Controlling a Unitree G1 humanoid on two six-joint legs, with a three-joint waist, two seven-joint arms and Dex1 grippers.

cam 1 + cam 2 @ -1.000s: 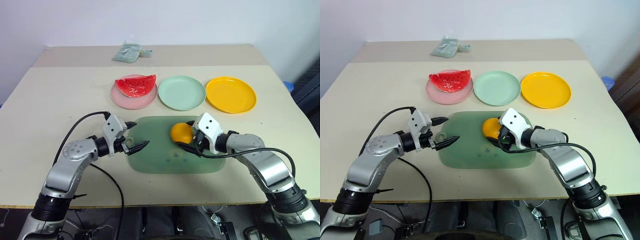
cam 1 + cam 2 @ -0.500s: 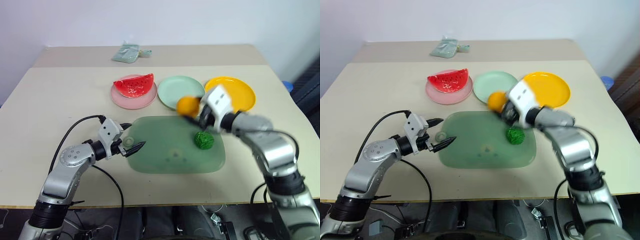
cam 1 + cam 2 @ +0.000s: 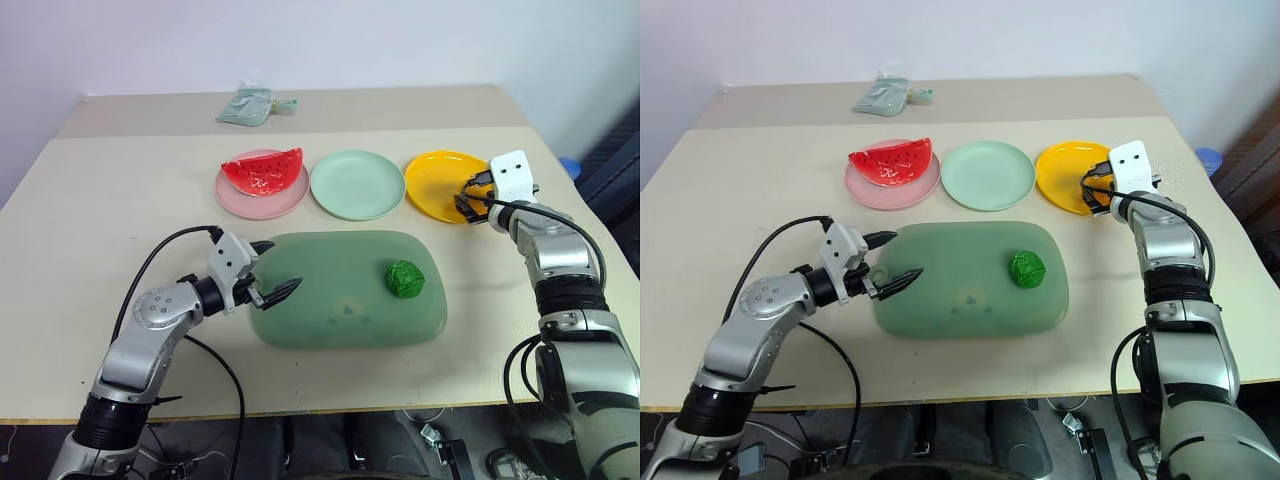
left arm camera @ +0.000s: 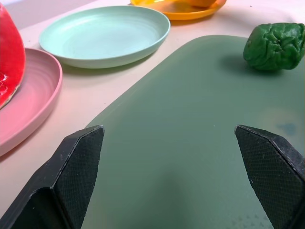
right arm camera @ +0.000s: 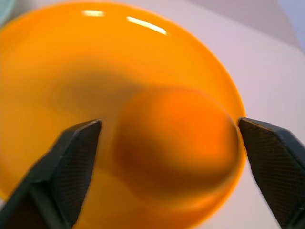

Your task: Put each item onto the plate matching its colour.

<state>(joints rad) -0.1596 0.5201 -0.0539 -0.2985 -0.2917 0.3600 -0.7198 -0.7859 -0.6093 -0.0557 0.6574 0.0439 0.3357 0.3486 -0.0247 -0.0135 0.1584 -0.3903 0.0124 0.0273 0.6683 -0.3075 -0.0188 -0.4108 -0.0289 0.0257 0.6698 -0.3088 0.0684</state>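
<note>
The orange lies on the yellow plate, between the wide-apart jaws of the right gripper, which grip nothing. The watermelon wedge sits on the pink plate, and the mint green plate between the two is bare. The dark-green ball rests on the translucent green tray on the table. The left gripper hovers at the tray's left edge, jaws spread and empty.

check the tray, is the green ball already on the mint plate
No, the green ball lies on the translucent tray, and the mint plate holds nothing.
</note>
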